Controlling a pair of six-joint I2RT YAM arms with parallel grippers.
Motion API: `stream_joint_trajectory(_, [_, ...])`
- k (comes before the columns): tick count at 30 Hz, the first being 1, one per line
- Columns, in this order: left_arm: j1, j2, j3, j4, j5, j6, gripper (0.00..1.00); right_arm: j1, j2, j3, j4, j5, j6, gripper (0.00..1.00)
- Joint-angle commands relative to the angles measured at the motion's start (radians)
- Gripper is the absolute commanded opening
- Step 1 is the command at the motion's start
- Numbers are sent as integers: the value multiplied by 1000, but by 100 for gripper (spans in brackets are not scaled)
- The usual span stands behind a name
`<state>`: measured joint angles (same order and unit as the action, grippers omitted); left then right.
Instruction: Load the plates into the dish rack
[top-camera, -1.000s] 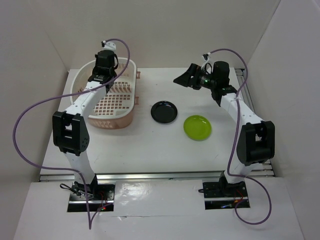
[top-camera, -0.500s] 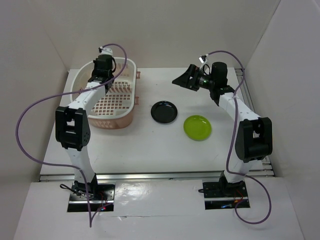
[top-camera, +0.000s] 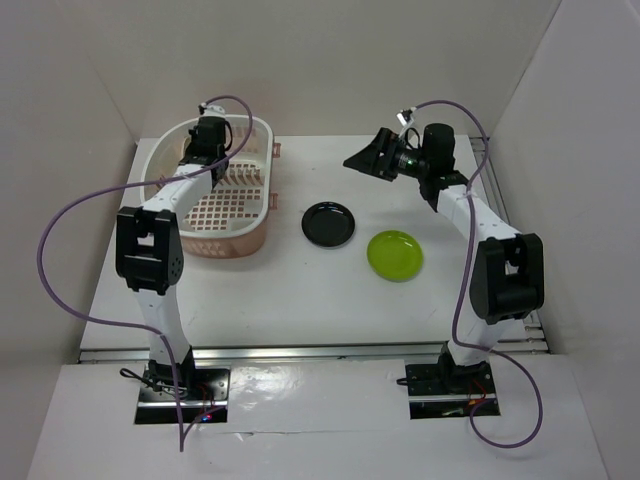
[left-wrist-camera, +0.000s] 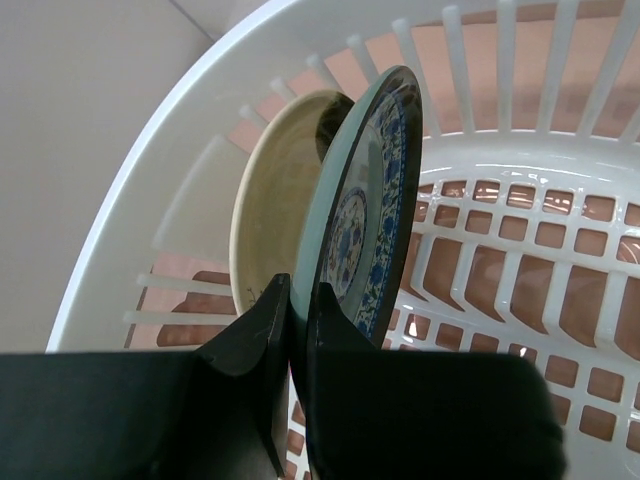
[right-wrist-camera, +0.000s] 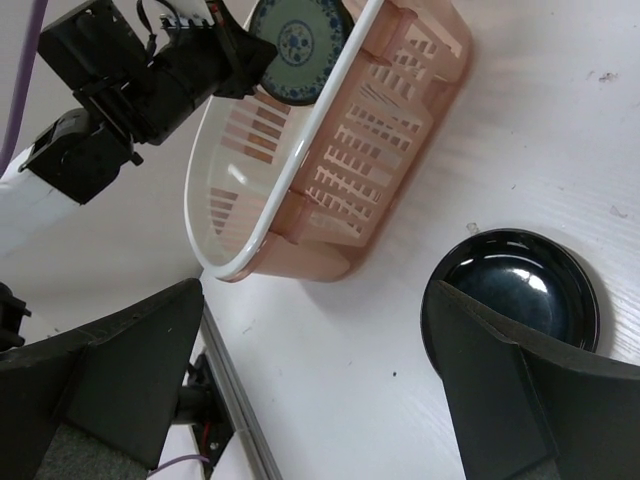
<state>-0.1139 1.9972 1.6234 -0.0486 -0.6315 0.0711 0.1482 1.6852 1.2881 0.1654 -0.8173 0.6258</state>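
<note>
Plate (left-wrist-camera: 368, 215) in the left claw (left-wrist-camera: 300, 305) stands upright, teal with blue pattern.

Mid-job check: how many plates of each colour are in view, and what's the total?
lime green plate: 1, on the table
black plate: 1, on the table
cream plate: 1, standing in the dish rack
teal patterned plate: 1, gripped by the left end effector beside the cream one
Total: 4 plates
</note>
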Motion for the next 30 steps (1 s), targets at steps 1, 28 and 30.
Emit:
stream_joint_trajectory(1, [3, 17, 21, 47, -8, -24, 0, 5, 16, 4, 60, -23, 14, 100])
stream_joint_trajectory(28, [63, 86, 121, -62, 121, -157, 33, 5, 44, 22, 82, -60, 14, 100])
stream_joint_trajectory(30, [63, 86, 121, -71, 121, -166, 38, 5, 44, 22, 82, -60, 14, 100])
